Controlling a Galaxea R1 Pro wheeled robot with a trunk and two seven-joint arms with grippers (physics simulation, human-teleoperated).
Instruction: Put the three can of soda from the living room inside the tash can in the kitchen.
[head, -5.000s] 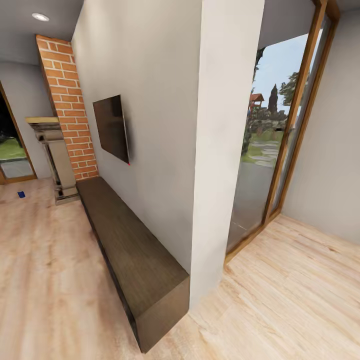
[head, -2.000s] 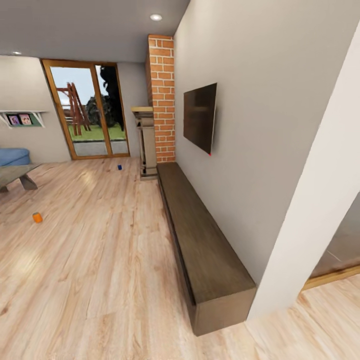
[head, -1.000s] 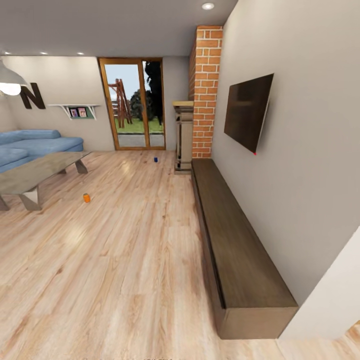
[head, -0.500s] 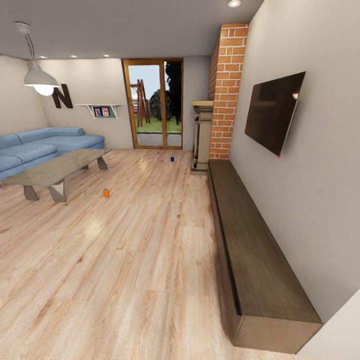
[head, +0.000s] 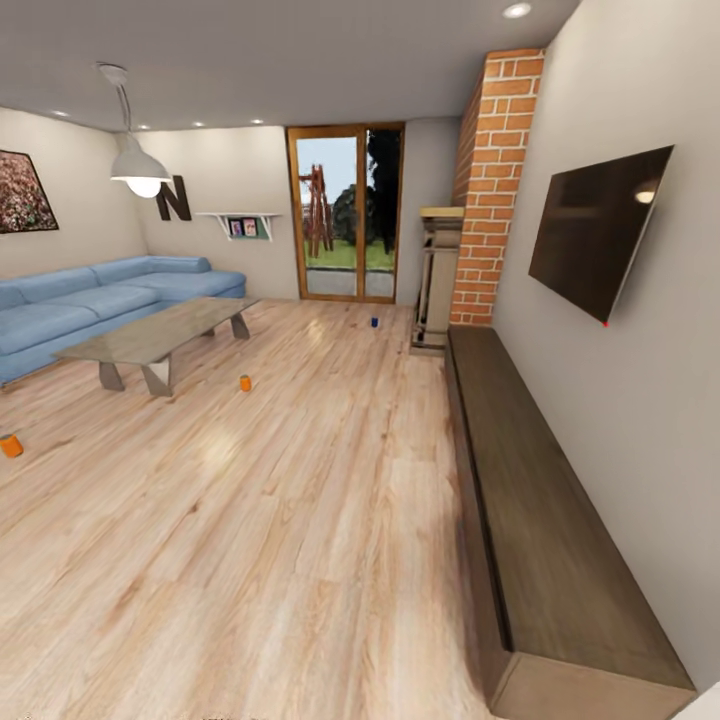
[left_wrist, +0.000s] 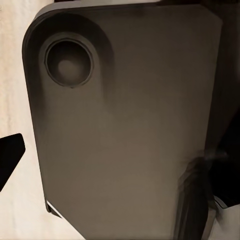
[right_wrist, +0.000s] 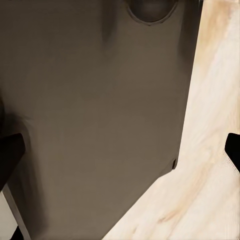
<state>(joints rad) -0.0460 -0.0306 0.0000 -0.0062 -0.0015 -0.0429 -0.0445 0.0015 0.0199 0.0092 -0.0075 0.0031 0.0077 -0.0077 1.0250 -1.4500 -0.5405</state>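
Since half a second ago the head camera has been swung further leftward, so the whole picture is shifted: more of the blue sofa (head: 95, 300) and the low coffee table (head: 160, 335) is brought into view, a framed picture (head: 20, 192) is now seen on the left wall, and a second orange can (head: 10, 446) has come into sight at the left edge. No can is seen to have moved on its own.

Three soda cans are seen standing on the light wood floor (head: 300, 520) of the living room, well apart from one another. One orange can (head: 245, 382) is placed just beside the near end of the coffee table. The second orange can lies nearer the camera, at the far left. The dark blue can (head: 374, 322) is set farther off, near the glass door (head: 345, 215) and the fireplace (head: 437, 280) beside the brick chimney (head: 495, 180). A long dark bench (head: 540, 510) runs along the right wall under the black TV (head: 600, 230).

The cans are judged to be light, stiff and smooth-sided, so likely to tip or slip; a hold around the middle of the upright body is advised.

In both wrist views a dark flat panel of the robot is seen close up over wood floor. Whether either tool is spread or pressed together cannot be told.
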